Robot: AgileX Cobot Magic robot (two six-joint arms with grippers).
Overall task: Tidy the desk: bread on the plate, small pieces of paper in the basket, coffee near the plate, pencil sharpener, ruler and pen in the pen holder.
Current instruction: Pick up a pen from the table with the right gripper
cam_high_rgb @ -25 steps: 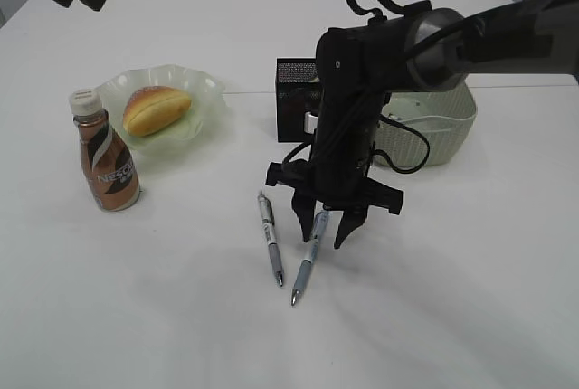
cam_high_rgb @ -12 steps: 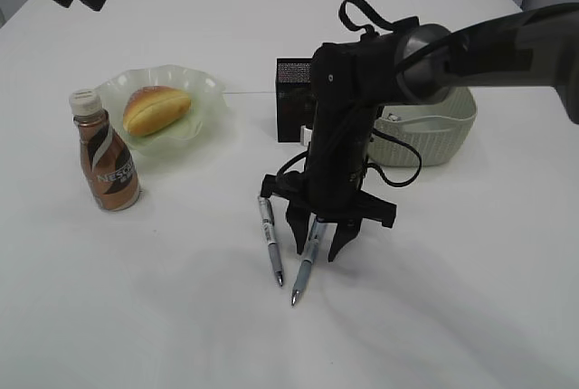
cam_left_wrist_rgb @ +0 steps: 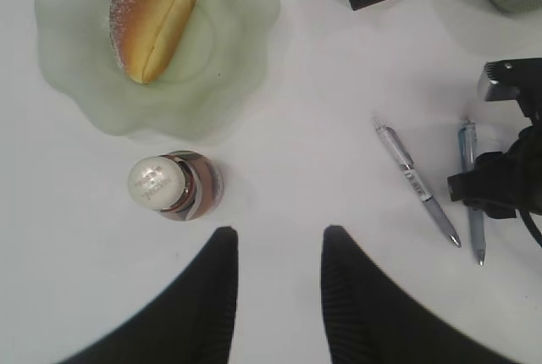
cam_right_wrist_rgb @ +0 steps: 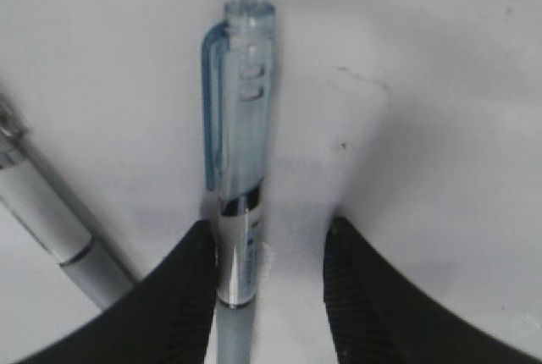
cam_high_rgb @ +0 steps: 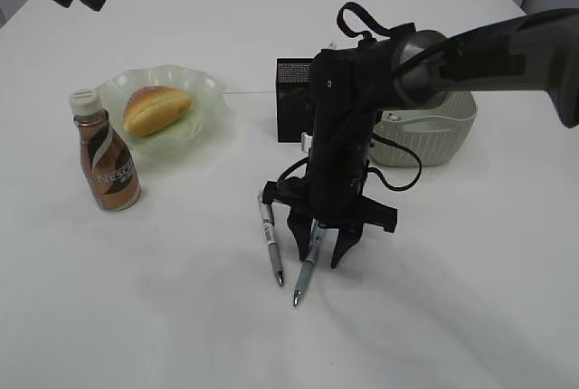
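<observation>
With the right claw (cam_high_rgb: pixel 318 248) open astride the pale-blue clip pen (cam_right_wrist_rgb: pixel 237 195) on the white worktop (cam_high_rgb: pixel 434 298), one off-centre finger could nudge it away.

White desk (cam_high_rgb: pixel 181 317); two pens (cam_high_rgb: pixel 270 242), coffee (cam_high_rgb: pixel 106 158), plate (cam_high_rgb: pixel 204 99).

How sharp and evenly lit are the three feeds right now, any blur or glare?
Exterior view: even soft light, faint shadows under the right gripper, no glare. Left wrist view: sharp on the plate and coffee, left gripper's fingers soft. Right wrist view: very close, blue pen slightly soft, fingers blurred.
</observation>
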